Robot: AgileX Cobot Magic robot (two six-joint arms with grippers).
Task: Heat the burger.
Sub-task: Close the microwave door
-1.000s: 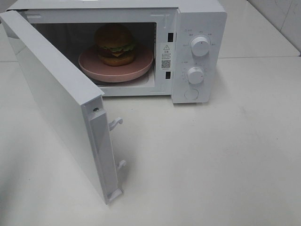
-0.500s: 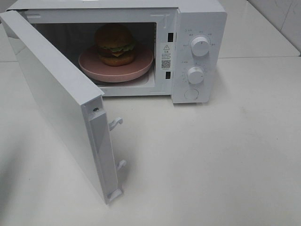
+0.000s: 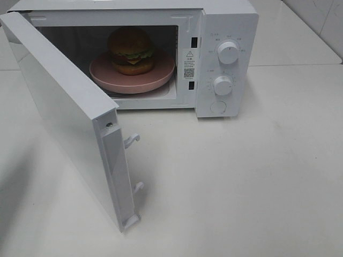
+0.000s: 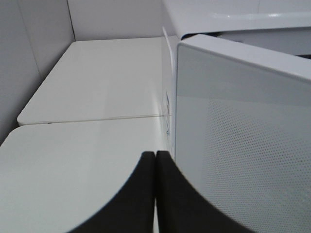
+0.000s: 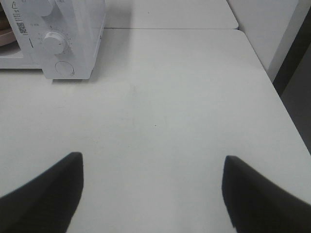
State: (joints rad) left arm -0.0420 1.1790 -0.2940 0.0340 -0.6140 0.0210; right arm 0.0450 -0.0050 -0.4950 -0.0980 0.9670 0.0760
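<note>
Burger (image 3: 131, 51) sitting on pink plate (image 3: 103, 76) in open microwave (image 3: 228, 32), around 12 o'clock. Guessing it's light, squishy, layers sliding, so I'm favouring plate rim. My left gripper (image 4: 155, 155) pinching shut on nothing, right gripper (image 5: 151, 160) gaping wide, empty.

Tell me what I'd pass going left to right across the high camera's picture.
Open microwave door → burger inside → warning sticker → upper dial. The pink plate and lower dial overlap these, so they are left out.
</note>
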